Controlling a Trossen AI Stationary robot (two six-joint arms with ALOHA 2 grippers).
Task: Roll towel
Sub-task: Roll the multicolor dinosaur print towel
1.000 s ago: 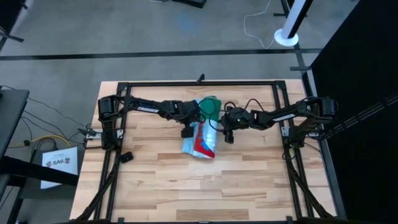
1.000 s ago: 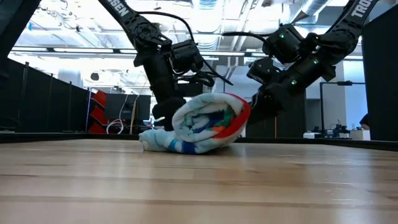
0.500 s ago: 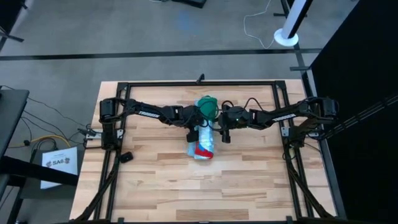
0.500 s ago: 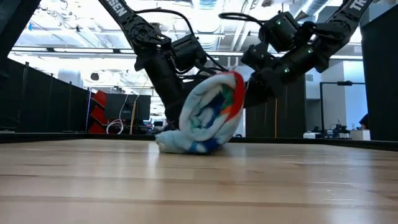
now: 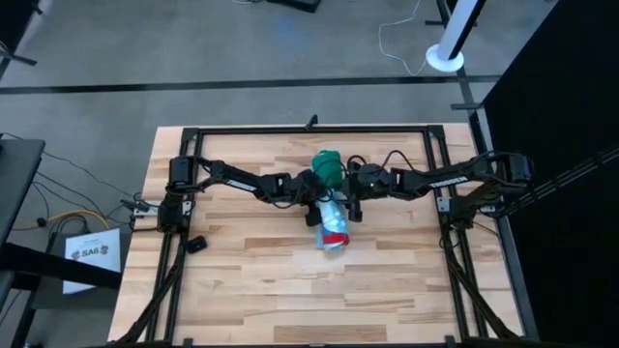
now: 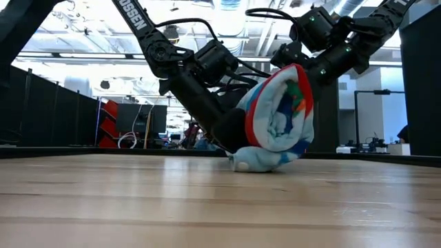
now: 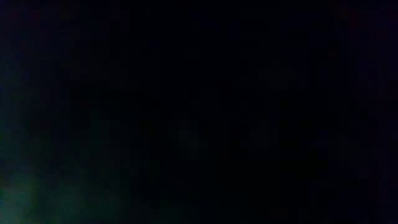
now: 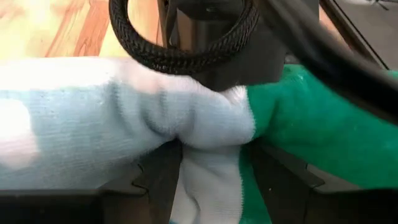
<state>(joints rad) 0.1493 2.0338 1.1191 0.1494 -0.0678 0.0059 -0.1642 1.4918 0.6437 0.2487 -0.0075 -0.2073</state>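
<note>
The towel [image 5: 330, 211] is a thick roll lying along the table's near-far line at mid-table. Its green end [image 5: 327, 166] is far and its red-banded end [image 5: 336, 237] is near. In the low view the roll [image 6: 279, 117] stands tipped up, with only its lower edge [image 6: 256, 162] on the wood. My left gripper [image 5: 312, 196] is against the roll's left side, and its wrist view is dark. My right gripper [image 5: 350, 199] is on the roll's right side, shut on the cloth. My right gripper pinches a bunched fold of the towel [image 8: 208, 140] between its two fingers, where the light-blue print meets the green band. The fingers [image 8: 155, 183] come at the roll slanting down from the table's right. The roll's upper part is raised, and its lower edge rests on the table.
A black frame [image 5: 309, 130] runs round the table's far, left and right edges. Bare wood [image 5: 319, 300] lies near the front edge. A small black object [image 5: 196, 243] sits near the left arm's base.
Both grippers have stayed at mid-table with the towel. The roll has turned over to the right and tipped up from lying flat, so its upper side is lifted while its lower edge stays on the table. It looks narrower and tighter from above.
</note>
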